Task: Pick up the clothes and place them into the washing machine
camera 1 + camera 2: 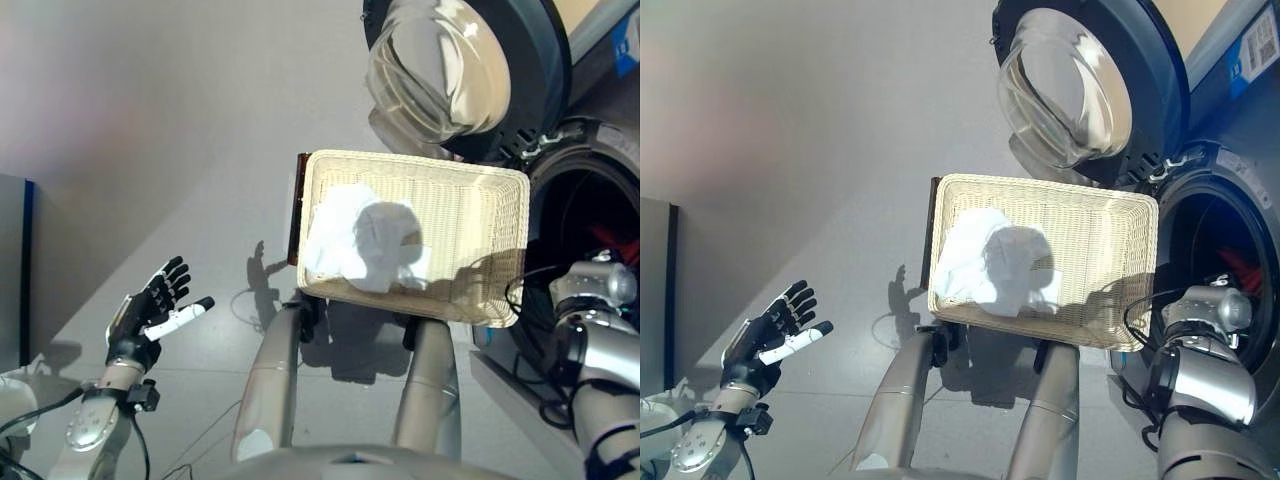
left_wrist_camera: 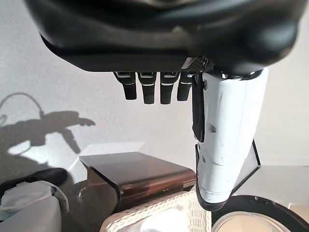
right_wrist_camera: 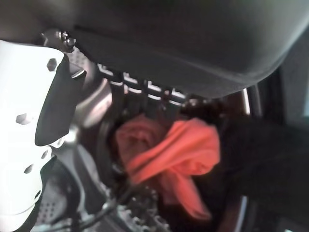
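Observation:
A red cloth (image 3: 169, 154) hangs inside the dark drum of the washing machine (image 1: 590, 215), just below the open fingers of my right hand (image 3: 193, 38), which does not hold it. In the eye views that hand is hidden inside the drum, and only a bit of the red cloth (image 1: 1238, 268) shows. A white cloth (image 1: 360, 240) lies in the left half of the wicker basket (image 1: 410, 160). My left hand (image 1: 150, 305) hovers open and empty over the floor at the lower left, well away from the basket.
The machine's round glass door (image 1: 450, 70) stands swung open above the basket. The basket rests on a dark brown stand (image 2: 140, 174). A grey panel with a blue edge (image 1: 15, 270) stands at the far left.

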Motion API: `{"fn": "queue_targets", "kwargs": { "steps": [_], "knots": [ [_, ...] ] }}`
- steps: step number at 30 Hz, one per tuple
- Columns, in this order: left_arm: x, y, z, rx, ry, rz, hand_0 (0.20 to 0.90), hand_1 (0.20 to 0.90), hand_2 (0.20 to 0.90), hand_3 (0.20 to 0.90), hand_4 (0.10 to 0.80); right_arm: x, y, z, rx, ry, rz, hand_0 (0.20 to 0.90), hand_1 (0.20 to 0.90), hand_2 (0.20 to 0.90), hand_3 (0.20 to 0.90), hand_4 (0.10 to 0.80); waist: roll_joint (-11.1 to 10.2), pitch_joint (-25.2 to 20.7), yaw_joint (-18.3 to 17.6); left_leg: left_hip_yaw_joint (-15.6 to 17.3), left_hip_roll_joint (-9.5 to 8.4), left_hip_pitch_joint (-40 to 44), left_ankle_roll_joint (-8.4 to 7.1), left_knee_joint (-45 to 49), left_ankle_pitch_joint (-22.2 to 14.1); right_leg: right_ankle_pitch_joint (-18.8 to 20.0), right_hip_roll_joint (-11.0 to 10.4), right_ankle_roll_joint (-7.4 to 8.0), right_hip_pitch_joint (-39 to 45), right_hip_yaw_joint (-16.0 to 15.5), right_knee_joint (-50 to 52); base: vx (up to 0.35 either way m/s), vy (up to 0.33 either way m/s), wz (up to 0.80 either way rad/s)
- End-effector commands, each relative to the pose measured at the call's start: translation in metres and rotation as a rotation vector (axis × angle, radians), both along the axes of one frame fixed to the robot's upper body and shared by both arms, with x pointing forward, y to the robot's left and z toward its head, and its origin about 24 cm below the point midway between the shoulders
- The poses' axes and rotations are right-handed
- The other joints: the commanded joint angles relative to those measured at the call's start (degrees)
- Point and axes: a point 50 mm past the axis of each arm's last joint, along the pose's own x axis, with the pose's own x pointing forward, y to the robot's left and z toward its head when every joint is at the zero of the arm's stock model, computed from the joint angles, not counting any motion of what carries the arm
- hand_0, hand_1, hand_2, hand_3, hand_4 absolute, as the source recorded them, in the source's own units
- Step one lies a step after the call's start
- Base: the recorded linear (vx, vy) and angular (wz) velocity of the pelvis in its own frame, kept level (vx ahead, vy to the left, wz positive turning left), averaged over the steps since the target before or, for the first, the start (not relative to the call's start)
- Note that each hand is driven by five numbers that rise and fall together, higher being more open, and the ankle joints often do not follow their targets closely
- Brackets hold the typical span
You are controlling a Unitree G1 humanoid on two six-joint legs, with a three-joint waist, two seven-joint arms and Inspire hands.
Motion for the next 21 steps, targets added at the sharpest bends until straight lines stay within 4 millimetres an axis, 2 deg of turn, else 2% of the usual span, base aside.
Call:
{"fn": "queue_targets", "kwargs": {
  "steps": [1, 7, 11, 21],
  "knots": [
    [0.005, 0.03, 0.032, 0.106, -0.141, 0.064, 0.9, 0.9, 0.9, 0.9, 0.8, -0.013, -0.015, 0.012, -0.142, 0.039, -0.023, 0.9, 0.9, 0.9, 0.9, 0.8, -1.23, -1.38, 1.36, -0.34, 1.24, 2.57, -2.74, -10.96, 5.14, 3.67, -0.9, 0.22, 3.08, -1.13, -7.38, 0.055, 0.011, -0.03],
    [0.006, 0.033, 0.028, 0.125, -0.125, 0.075, 0.9, 0.9, 0.9, 0.9, 0.8, -0.008, 0.01, -0.022, -0.098, 0.109, 0.076, 0.9, 0.9, 0.9, 0.9, 0.8, -3.31, -1.52, 1.45, -0.86, 0.62, 7.76, -2.36, -13.43, 5.26, 5.61, -1.04, 0.76, 10.2, -2.8, -13.24, 0.077, 0.005, 0.01],
    [0.006, 0.035, 0.028, 0.135, -0.125, 0.087, 0.9, 0.9, 0.9, 0.9, 0.8, -0.006, 0.025, -0.037, -0.088, 0.126, 0.13, 0.9, 0.9, 0.9, 0.9, 0.8, -4.19, -1.54, 1.39, -0.88, 0.52, 10.71, -2.27, -15.06, 5.42, 6.51, -0.96, 0.97, 13.87, -3.61, -16.42, 0.058, 0.006, -0.06],
    [0.004, 0.036, 0.024, 0.138, -0.117, 0.114, 0.9, 0.9, 0.9, 0.9, 0.8, -0.016, 0.053, -0.076, -0.023, 0.219, 0.218, 0.9, 0.9, 0.9, 0.9, 0.8, -5.08, -1.87, 1.44, -1.14, 0.02, 14.34, -2.18, -17.97, 6.46, 8.09, -1.4, 1.28, 18.81, -5.07, -21.02, 0.028, -0.001, -0.01]
  ]
}}
